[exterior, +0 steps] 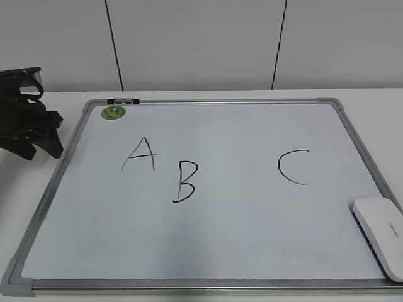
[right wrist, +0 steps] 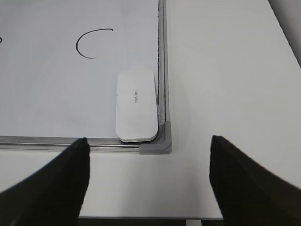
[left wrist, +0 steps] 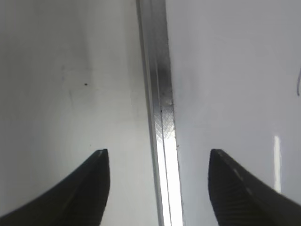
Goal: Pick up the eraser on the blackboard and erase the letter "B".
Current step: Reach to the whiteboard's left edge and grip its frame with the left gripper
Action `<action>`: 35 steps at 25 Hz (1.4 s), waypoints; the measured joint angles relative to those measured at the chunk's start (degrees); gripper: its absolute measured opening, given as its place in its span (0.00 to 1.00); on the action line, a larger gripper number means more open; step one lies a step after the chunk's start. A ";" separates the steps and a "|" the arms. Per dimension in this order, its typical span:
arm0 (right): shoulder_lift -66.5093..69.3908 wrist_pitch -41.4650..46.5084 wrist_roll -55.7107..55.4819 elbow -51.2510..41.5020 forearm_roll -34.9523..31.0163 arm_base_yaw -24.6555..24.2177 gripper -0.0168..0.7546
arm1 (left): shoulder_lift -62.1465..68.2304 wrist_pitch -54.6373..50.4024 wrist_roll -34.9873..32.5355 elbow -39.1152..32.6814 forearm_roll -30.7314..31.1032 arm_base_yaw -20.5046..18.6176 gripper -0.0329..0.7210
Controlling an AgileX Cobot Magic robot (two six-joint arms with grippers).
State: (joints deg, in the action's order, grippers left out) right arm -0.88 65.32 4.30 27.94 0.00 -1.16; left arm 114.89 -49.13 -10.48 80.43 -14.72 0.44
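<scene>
The eraser (right wrist: 136, 104) lies untouched in the near right corner of the whiteboard (exterior: 208, 286), tight against its frame and well apart from the letter "B" (exterior: 184, 182), which stands between "A" (exterior: 140, 154) and "C" (exterior: 294, 167). The right gripper (right wrist: 148, 181) hovers spread wide over the tabletop (right wrist: 225, 70) just off that corner; the left gripper (left wrist: 158, 186), also agape, straddles the board's left frame. A clean pickup likely means descending squarely and pinching the eraser's long sides.

Beneath everything I see a plain white tabletop (exterior: 38, 195). Behind the tabletop's far edge stands a pale wall (exterior: 201, 44), split by two thin dark vertical seams.
</scene>
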 joint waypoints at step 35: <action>0.00 0.00 0.00 0.00 0.00 0.00 0.78 | 8.62 -2.23 -3.46 3.16 -6.51 -2.50 0.39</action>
State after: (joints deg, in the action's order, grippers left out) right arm -0.88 65.32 4.30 27.94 0.00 -1.16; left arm 123.51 -51.36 -13.94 83.59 -21.23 -2.06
